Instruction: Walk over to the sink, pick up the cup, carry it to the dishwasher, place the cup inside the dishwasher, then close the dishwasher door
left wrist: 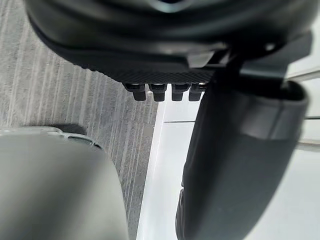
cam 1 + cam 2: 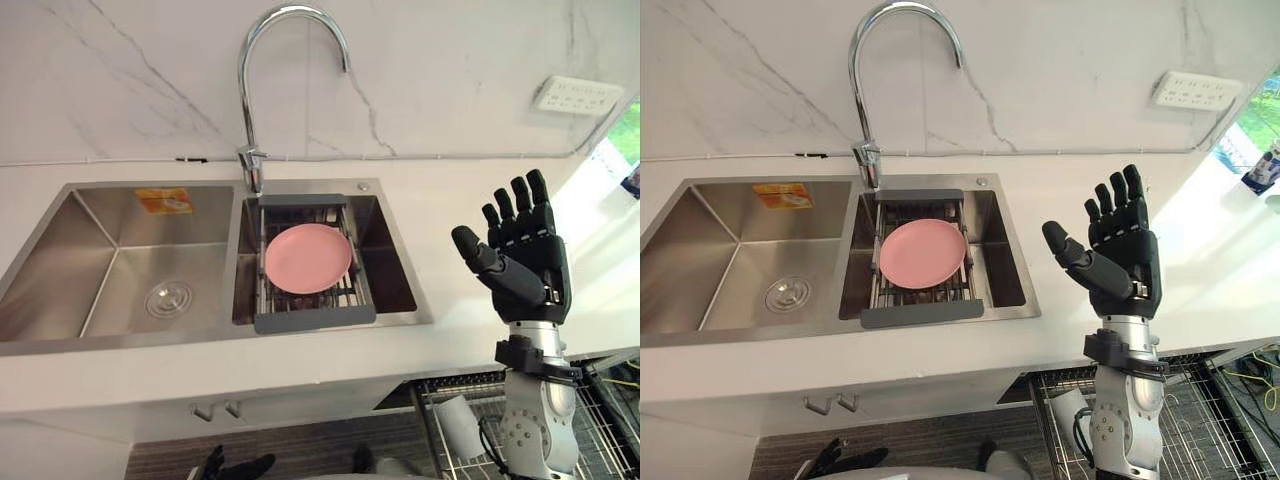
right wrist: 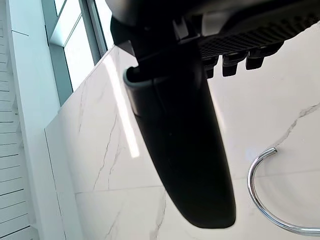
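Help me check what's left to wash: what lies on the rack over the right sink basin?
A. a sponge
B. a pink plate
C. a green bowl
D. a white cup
B: a pink plate lies flat on the rack across the right basin of the sink.

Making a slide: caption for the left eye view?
Open right hand raised beside the sink, where a pink plate rests on a rack under the tap.
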Motion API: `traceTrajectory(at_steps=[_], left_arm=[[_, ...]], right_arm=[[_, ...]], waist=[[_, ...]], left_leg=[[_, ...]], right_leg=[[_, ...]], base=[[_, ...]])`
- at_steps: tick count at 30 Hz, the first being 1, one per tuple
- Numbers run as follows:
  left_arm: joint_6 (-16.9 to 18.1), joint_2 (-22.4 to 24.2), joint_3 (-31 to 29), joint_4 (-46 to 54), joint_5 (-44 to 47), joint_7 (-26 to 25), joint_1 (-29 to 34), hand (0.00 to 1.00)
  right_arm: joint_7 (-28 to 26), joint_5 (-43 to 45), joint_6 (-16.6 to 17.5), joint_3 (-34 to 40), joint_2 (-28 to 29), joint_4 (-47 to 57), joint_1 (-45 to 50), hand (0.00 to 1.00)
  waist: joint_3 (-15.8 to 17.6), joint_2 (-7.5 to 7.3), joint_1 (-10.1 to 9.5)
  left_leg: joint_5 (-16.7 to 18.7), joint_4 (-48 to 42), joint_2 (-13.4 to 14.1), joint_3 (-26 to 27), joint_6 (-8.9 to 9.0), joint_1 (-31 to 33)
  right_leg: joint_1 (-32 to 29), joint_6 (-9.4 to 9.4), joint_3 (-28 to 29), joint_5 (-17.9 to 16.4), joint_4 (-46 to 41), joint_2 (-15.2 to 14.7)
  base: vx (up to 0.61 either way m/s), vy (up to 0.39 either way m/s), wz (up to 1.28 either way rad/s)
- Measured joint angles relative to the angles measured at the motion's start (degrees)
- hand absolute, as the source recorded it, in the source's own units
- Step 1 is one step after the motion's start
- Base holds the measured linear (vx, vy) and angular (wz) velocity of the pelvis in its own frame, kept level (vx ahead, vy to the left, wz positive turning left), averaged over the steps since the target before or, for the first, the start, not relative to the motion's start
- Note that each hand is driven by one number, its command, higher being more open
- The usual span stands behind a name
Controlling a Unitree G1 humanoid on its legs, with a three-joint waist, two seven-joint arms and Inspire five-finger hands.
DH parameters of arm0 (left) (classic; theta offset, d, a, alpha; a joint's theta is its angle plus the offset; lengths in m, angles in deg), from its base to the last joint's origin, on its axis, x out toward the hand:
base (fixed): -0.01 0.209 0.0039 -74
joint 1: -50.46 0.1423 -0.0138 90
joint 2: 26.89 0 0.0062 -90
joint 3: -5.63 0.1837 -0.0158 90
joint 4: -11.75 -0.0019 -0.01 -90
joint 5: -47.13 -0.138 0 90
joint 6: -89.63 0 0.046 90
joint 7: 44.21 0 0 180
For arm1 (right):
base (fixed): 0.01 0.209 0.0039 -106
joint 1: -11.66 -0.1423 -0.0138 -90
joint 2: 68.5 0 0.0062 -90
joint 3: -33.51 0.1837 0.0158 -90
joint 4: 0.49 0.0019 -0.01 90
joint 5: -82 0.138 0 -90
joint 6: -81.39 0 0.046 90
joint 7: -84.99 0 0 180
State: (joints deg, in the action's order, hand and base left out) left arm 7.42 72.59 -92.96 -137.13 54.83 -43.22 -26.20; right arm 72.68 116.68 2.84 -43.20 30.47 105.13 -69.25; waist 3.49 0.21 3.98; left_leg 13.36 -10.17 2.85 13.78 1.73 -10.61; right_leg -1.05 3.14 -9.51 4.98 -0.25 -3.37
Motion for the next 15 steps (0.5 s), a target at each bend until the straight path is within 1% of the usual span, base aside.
traceTrajectory(at_steps=[4,7,9,10,11,12,13,14,15], left_arm=[[0.14,0.07,0.03,-0.03,-1.03,-1.44,0.02,1.00],[0.40,0.70,-0.08,-0.10,-2.08,-2.83,0.62,1.00],[0.88,0.90,-1.05,0.05,-2.01,-3.20,0.74,1.00],[1.30,1.19,-1.93,0.54,-2.14,-3.83,1.07,1.00],[1.66,1.53,-2.93,0.87,-2.12,-4.04,1.24,1.00],[1.90,1.72,-3.28,1.06,-2.16,-4.37,1.53,1.00],[2.15,1.76,-3.29,1.36,-2.17,-4.53,1.52,1.00],[2.45,2.33,-3.33,2.32,-2.20,-4.85,1.86,1.00],[2.72,2.72,-3.34,2.64,-2.25,-4.93,2.01,1.00]], right_arm=[[-0.32,-0.07,0.00,-0.44,-0.07,0.32,0.02,1.00],[-0.63,0.00,0.01,-0.48,0.07,0.30,0.28,1.00],[-1.00,-0.01,0.01,-0.87,0.50,0.54,0.80,1.00],[-1.00,-0.08,0.01,-1.36,0.35,1.41,1.17,1.00],[-1.12,-0.07,0.11,-1.38,0.58,1.83,0.94,1.00],[-1.07,-0.03,0.13,-1.37,1.13,1.24,0.13,1.00],[-0.96,0.04,0.12,-1.00,1.81,0.60,-1.02,1.00],[-0.96,0.05,0.04,-0.66,1.60,0.34,-1.62,1.00],[-0.99,0.05,0.03,-0.60,1.52,0.36,-1.69,1.00]], waist=[[0.04,0.15,-0.03],[0.41,0.71,-0.78],[1.19,0.54,-0.99],[1.53,0.66,-1.00],[2.24,0.02,-1.68],[2.35,-0.13,-2.38],[2.62,-0.34,-2.58],[2.99,0.16,-2.69],[3.23,0.54,-2.81]], left_leg=[[-0.01,-0.33,-0.91,0.99,-0.01,-0.34],[0.02,-2.51,-0.87,1.50,0.04,-0.16],[0.29,-11.80,0.43,1.42,0.44,3.72],[0.17,-19.43,1.34,1.23,0.49,7.18],[0.51,-24.17,2.12,0.61,-0.13,9.35],[4.15,-22.20,1.86,0.72,-1.45,9.76],[5.79,-15.35,1.50,0.48,-1.95,10.74],[4.28,-7.72,1.40,-0.88,-1.31,11.44],[1.70,-4.85,1.69,-1.73,-0.78,11.79]], right_leg=[[1.89,-0.12,1.60,2.52,4.56,-0.12],[2.21,-0.04,2.86,2.39,4.85,-0.01],[1.88,-1.85,3.10,0.28,2.81,-0.15],[2.09,-2.28,3.33,-0.19,2.10,-0.14],[2.35,-1.80,4.21,-0.54,2.17,-0.98],[2.14,-1.70,5.18,-0.46,2.13,-1.30],[1.73,-1.40,5.52,-0.30,2.28,-1.96],[1.61,-1.11,5.75,-0.24,2.65,-2.06],[1.69,-0.77,5.94,-0.21,2.78,-1.79]], base=[[0.00,0.046,-0.24],[0.00,-0.008,-0.25],[-0.01,-0.063,-0.06],[0.00,-0.030,-0.01],[0.01,0.010,-0.18],[0.02,0.052,-0.25],[-0.01,0.048,-0.24],[-0.01,0.042,-0.13],[-0.01,0.058,-0.27]])
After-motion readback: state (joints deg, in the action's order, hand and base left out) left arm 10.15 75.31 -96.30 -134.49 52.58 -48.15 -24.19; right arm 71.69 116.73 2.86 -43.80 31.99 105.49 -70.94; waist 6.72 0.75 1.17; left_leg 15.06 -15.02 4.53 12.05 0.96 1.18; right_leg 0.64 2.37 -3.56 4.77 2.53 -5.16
